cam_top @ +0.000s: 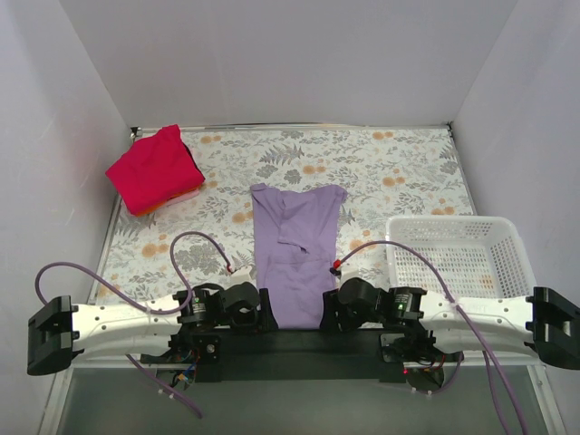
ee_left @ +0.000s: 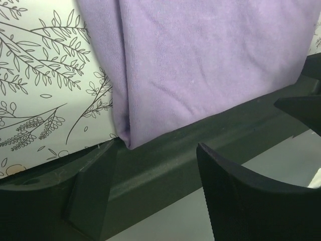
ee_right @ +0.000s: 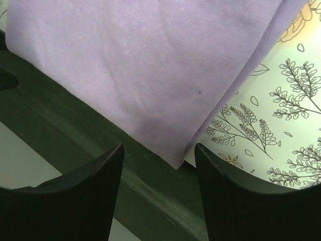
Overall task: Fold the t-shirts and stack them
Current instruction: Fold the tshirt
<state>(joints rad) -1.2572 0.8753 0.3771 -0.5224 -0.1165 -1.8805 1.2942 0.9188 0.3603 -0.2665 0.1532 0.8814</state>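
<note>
My left gripper (ee_left: 155, 150) is nearest: fingers apart, gripping nothing. The purple shirt (ee_left: 210, 65) has its near left corner just ahead of the tips, draped onto the dark rail (ee_left: 225, 125). My right gripper (ee_right: 159, 150) is also spread and empty, with the near right corner just beyond it. The shirt lies as a long strip running straight away from me, hem nearest. Each arm sits at its own corner, so I judge the next fold carries hem toward collar. The red shirt (cam_top: 152, 169) lies folded, far left.

lavender shirt (ee_left: 210, 65), floral cloth (ee_left: 45, 75), fingers (ee_left: 93, 191) apart
</note>
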